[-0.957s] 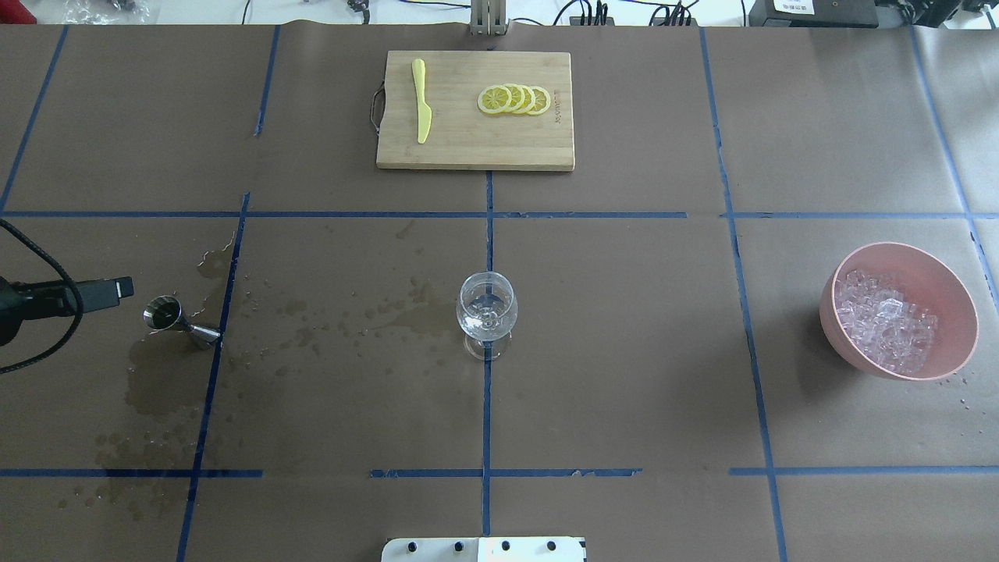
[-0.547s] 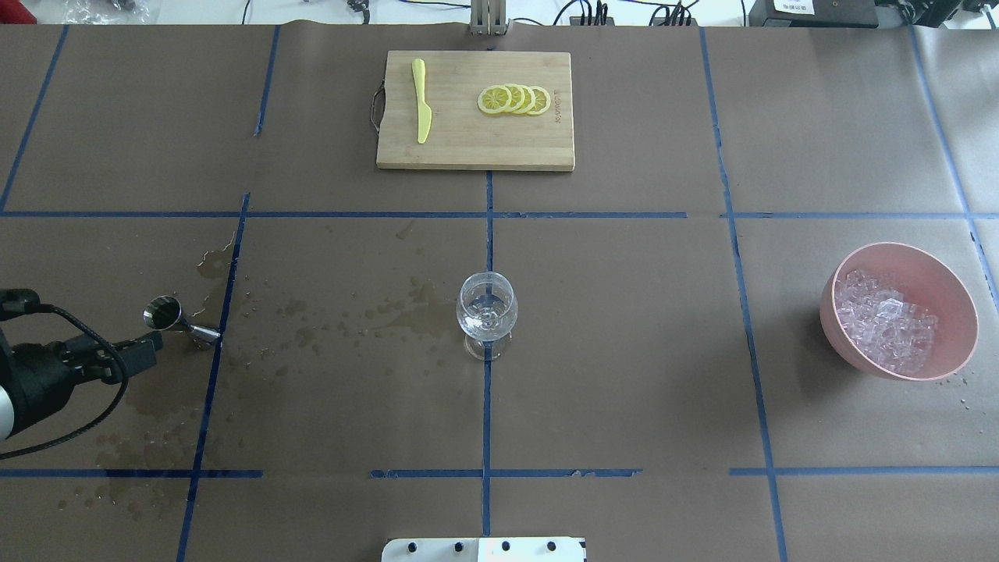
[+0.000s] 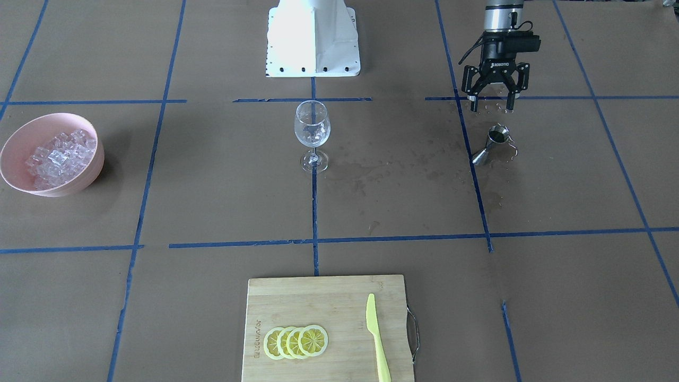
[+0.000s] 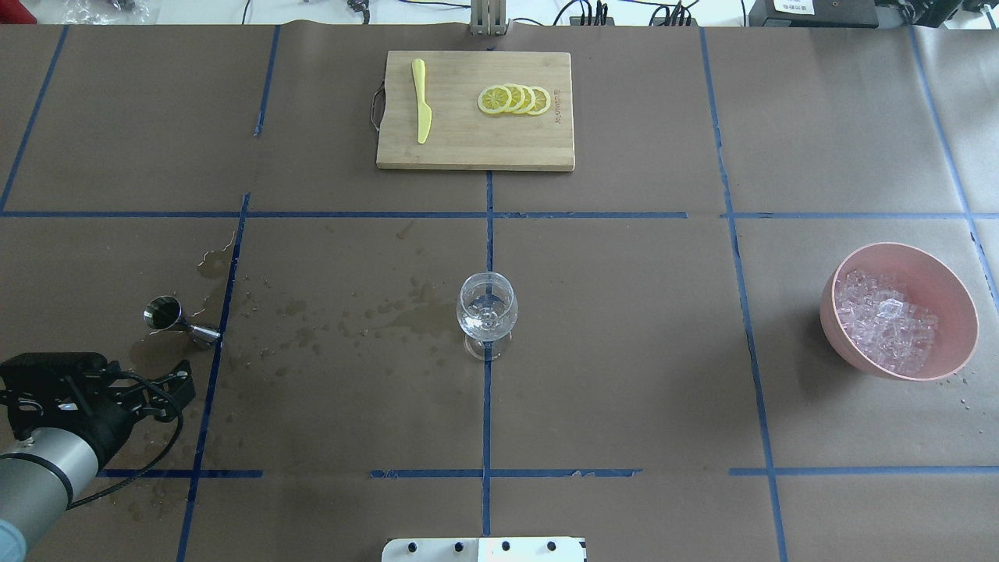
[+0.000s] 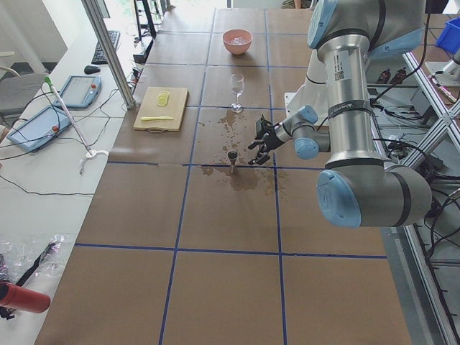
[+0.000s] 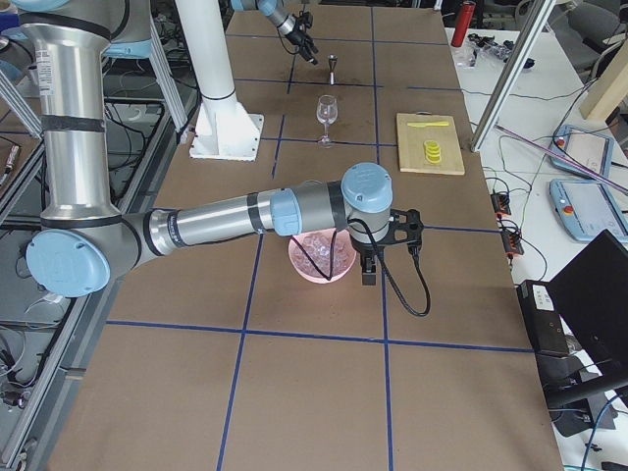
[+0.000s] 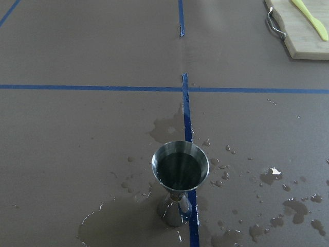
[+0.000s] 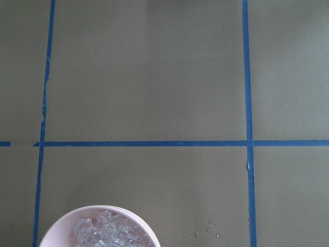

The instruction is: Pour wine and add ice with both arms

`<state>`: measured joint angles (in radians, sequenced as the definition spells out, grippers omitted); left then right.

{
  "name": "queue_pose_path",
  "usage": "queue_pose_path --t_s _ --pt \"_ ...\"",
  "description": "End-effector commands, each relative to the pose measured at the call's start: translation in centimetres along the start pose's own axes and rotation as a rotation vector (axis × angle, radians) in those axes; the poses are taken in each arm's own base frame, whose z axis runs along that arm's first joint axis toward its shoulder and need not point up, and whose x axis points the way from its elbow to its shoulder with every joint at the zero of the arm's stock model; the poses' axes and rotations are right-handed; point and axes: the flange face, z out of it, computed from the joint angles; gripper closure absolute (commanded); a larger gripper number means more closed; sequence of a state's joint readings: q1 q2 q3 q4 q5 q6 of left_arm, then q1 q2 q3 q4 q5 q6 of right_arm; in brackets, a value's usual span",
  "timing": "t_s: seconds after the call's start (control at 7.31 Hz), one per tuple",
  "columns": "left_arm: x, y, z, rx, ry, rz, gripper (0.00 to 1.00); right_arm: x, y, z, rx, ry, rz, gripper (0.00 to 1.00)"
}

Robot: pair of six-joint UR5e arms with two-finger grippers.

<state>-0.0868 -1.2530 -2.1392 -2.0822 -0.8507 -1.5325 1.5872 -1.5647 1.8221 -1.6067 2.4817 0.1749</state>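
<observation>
- Left gripper (image 3: 492,104): jaws spread wide, nothing held, hanging just on the near side of the jigger (image 3: 493,142), not touching it.
- Right gripper (image 6: 368,267): jaws spread wide, nothing held. It hangs beside the pink bowl (image 4: 946,287).
- Ice (image 4: 886,324): heaped in that bowl, far right.
- Wine (image 7: 113,226): puddled on the paper at the jigger's foot, left side.
- Glass (image 4: 485,312): upright at centre.

A steel jigger (image 7: 180,172) stands upright at lower centre, its foot on a vertical strip of blue tape (image 7: 185,110). Wet patches (image 7: 115,226) and droplets surround it on the brown paper. At upper right sits a wooden board's corner (image 7: 304,41), with its metal handle (image 7: 274,23) and a yellow knife (image 7: 311,18).
</observation>
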Motion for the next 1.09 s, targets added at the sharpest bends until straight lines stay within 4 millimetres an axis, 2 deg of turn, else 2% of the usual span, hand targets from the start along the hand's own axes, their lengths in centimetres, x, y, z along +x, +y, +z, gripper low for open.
queue_pose_path --t_s 0.0,0.27,0.55,0.96 --pt "0.2 2.1 3.4 0.122 -0.044 -0.019 0.08 -0.2 0.0 0.2 -0.003 0.002 -0.002 0.0" --pt "-0.1 1.7 3.7 0.207 -0.044 -0.068 0.11 -0.3 0.0 0.4 -0.006 0.003 0.003 0.0" --pt "-0.5 1.8 4.9 0.317 -0.047 -0.11 0.11 -0.3 0.0 0.4 -0.007 0.0 0.003 0.0" --pt "1.7 4.3 7.8 0.331 -0.053 -0.103 0.11 -0.2 0.0 0.5 -0.009 0.005 0.006 0.0"
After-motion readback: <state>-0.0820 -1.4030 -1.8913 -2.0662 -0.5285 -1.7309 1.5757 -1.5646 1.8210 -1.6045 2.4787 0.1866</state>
